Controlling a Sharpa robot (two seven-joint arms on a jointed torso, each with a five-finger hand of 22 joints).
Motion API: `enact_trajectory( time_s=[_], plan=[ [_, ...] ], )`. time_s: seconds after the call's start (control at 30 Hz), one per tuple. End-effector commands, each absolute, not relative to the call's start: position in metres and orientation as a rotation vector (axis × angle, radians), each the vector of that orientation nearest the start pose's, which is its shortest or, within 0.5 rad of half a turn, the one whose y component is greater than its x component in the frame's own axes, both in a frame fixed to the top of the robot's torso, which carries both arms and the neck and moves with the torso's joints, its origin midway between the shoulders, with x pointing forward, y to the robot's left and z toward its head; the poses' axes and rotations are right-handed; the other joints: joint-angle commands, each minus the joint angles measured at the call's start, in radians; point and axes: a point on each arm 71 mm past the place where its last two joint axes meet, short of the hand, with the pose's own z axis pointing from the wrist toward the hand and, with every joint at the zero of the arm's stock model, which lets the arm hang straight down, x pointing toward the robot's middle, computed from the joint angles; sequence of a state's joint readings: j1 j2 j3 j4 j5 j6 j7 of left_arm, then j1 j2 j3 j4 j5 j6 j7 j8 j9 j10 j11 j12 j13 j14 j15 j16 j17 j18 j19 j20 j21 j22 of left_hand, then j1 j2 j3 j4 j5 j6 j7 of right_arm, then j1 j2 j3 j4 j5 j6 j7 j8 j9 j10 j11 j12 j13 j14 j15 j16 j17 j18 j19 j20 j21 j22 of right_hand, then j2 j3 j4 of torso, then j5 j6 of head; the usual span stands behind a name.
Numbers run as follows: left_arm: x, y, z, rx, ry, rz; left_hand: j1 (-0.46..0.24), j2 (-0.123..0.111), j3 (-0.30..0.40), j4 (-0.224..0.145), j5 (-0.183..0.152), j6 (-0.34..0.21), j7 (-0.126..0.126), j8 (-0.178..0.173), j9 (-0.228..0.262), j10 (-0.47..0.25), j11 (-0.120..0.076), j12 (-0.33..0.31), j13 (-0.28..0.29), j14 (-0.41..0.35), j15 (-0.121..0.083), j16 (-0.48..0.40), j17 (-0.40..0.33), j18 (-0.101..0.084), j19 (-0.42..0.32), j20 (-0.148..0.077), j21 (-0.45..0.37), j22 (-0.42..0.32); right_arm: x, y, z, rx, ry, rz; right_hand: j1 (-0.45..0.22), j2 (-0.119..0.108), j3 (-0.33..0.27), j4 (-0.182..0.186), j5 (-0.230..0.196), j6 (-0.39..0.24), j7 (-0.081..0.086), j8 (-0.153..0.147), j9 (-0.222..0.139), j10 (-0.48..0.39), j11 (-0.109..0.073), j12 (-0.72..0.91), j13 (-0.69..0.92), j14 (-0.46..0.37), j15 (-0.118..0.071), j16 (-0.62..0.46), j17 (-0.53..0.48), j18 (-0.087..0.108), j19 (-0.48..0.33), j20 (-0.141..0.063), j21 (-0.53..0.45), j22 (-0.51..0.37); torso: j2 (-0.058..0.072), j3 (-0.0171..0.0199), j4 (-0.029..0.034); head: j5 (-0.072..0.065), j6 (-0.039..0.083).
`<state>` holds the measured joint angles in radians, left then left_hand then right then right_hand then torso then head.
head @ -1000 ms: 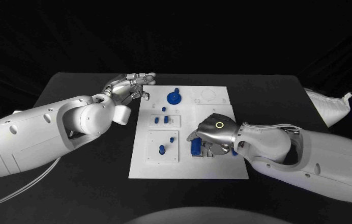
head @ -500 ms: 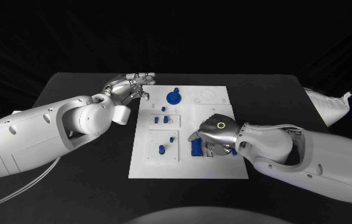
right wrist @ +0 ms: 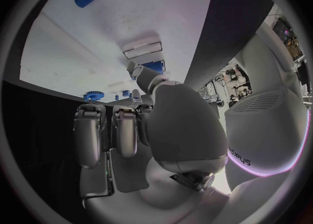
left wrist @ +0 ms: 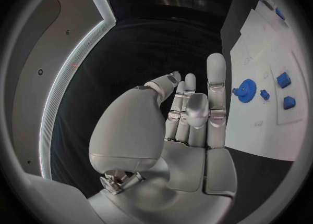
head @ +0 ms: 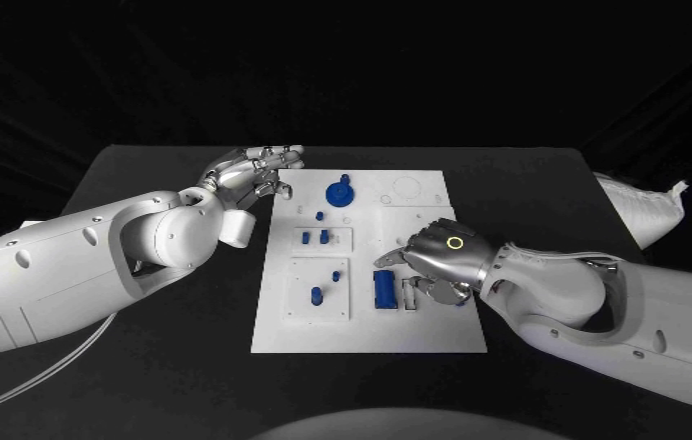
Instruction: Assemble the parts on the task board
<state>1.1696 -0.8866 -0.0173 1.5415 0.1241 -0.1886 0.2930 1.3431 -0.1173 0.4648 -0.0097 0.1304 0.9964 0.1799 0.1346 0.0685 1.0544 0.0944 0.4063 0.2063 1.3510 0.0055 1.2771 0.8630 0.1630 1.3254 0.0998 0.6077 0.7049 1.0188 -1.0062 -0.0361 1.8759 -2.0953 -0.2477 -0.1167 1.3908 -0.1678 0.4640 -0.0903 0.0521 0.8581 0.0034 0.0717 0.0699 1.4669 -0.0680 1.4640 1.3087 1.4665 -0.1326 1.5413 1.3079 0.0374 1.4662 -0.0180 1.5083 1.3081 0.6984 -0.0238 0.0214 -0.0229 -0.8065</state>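
Blue bar [head: 382,289] lies free on the task board [head: 433,335]; right hand [head: 437,257] hovers beside it, fingers curled, holding nothing, having just released the bar. Left hand [head: 255,172] waits empty, fingers loosely apart.

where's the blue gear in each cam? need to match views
Head view: round blue gear at the white task board's far end, by the left robot hand.
Left wrist view: gear just right of that hand's fingers.
Right wrist view: gear, small, past the right robot hand.
Shared landmark: that board.

White, rounded arm shells end in silver hands; the right hand [head: 440,258] carries a glowing ring
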Motion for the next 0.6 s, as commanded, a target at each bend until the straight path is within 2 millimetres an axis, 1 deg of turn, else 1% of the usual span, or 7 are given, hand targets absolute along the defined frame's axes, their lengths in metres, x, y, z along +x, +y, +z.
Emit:
enact_trajectory(
  time_s=[0.03,0.13,0.17,0.23,0.37,0.47,0.6],
  plan=[
    [0.480,0.218,-0.190,-1.303,1.515,-1.645,-0.003,0.003,-0.005,-0.002,0.003,-0.007,-0.003,0.004,-0.001,-0.005,-0.001,0.002,0.001,-0.007,0.001,-0.002,-0.001,0.018,-0.006,0.002,-0.006,-0.001,0.369,-0.175,-0.212,-0.566,1.538,0.680,-0.044,-0.010,-0.022,0.027,-0.003,0.031,0.037,0.011,0.004,0.054,0.019,0.008,0.196,0.097,0.006,0.005,0.233,-0.018,0.075,-0.004,0.007,0.182,0.000,-0.0012,-0.0002,-0.005,0.003],
    [0.480,0.218,-0.190,-1.301,1.515,-1.645,-0.003,0.003,-0.005,-0.002,0.003,-0.007,-0.003,0.004,-0.001,-0.005,-0.001,0.002,0.001,-0.007,0.001,-0.002,-0.001,0.018,-0.006,0.002,-0.006,-0.001,0.371,-0.185,-0.212,-0.442,1.590,0.697,-0.126,-0.009,-0.076,0.087,-0.001,0.172,0.094,0.090,0.034,0.059,0.079,0.017,0.202,0.098,0.049,0.005,0.233,-0.022,0.079,0.022,0.013,0.191,-0.001,-0.0013,-0.0005,-0.006,0.003],
    [0.480,0.218,-0.190,-1.301,1.516,-1.645,-0.003,0.003,-0.005,-0.002,0.003,-0.007,-0.003,0.004,-0.001,-0.005,-0.001,0.002,0.001,-0.007,0.001,-0.002,-0.001,0.018,-0.006,0.002,-0.006,-0.001,0.372,-0.188,-0.212,-0.407,1.609,0.693,-0.138,-0.008,-0.091,0.099,0.000,0.219,0.093,0.121,0.046,0.061,0.081,0.021,0.205,0.098,0.063,0.005,0.232,-0.022,0.080,0.031,0.014,0.192,0.000,-0.0013,-0.0004,-0.007,0.004],
    [0.480,0.218,-0.190,-1.301,1.516,-1.645,-0.003,0.003,-0.005,-0.002,0.003,-0.007,-0.003,0.004,-0.001,-0.005,-0.001,0.002,0.001,-0.007,0.001,-0.002,-0.001,0.018,-0.006,0.002,-0.006,-0.001,0.374,-0.194,-0.216,-0.334,1.671,0.665,-0.157,-0.013,-0.141,0.123,-0.002,0.299,0.067,0.192,0.075,0.059,0.064,0.018,0.203,0.095,0.063,-0.005,0.220,-0.021,0.079,0.040,0.013,0.190,0.000,-0.0007,-0.0006,-0.006,0.004],
    [0.480,0.218,-0.190,-1.300,1.517,-1.646,-0.003,0.003,-0.005,-0.002,0.003,-0.007,-0.003,0.004,-0.001,-0.005,-0.001,0.002,0.001,-0.007,0.001,-0.002,-0.001,0.018,-0.006,0.002,-0.006,-0.001,0.375,-0.199,-0.223,-0.255,1.747,0.617,-0.174,-0.012,-0.218,0.155,-0.002,0.346,0.031,0.282,0.125,0.057,0.033,0.012,0.199,0.090,0.038,-0.022,0.200,-0.019,0.078,0.034,0.010,0.187,-0.001,-0.0012,0.0006,-0.008,0.002],
    [0.480,0.217,-0.190,-1.300,1.517,-1.646,-0.003,0.003,-0.005,-0.002,0.003,-0.007,-0.003,0.004,-0.001,-0.005,-0.001,0.002,0.001,-0.007,0.001,-0.002,-0.001,0.018,-0.006,0.002,-0.006,-0.001,0.374,-0.199,-0.228,-0.202,1.783,0.586,-0.176,0.007,-0.287,0.194,-0.003,0.320,0.013,0.370,0.188,0.062,0.009,0.017,0.202,0.089,0.024,-0.026,0.196,-0.019,0.079,0.016,0.010,0.188,-0.001,-0.0007,0.0031,-0.007,0.002],
    [0.480,0.218,-0.190,-1.300,1.516,-1.645,-0.003,0.003,-0.005,-0.002,0.003,-0.007,-0.003,0.004,-0.001,-0.005,-0.001,0.002,0.001,-0.007,0.001,-0.002,-0.001,0.018,-0.006,0.002,-0.006,-0.001,0.373,-0.197,-0.235,-0.141,1.802,0.558,-0.190,0.039,-0.340,0.243,-0.003,0.277,0.005,0.448,0.246,0.069,0.008,0.027,0.209,0.091,0.016,-0.022,0.201,-0.021,0.083,0.011,0.015,0.195,0.000,-0.0004,0.0025,-0.004,0.001]
  ],
)
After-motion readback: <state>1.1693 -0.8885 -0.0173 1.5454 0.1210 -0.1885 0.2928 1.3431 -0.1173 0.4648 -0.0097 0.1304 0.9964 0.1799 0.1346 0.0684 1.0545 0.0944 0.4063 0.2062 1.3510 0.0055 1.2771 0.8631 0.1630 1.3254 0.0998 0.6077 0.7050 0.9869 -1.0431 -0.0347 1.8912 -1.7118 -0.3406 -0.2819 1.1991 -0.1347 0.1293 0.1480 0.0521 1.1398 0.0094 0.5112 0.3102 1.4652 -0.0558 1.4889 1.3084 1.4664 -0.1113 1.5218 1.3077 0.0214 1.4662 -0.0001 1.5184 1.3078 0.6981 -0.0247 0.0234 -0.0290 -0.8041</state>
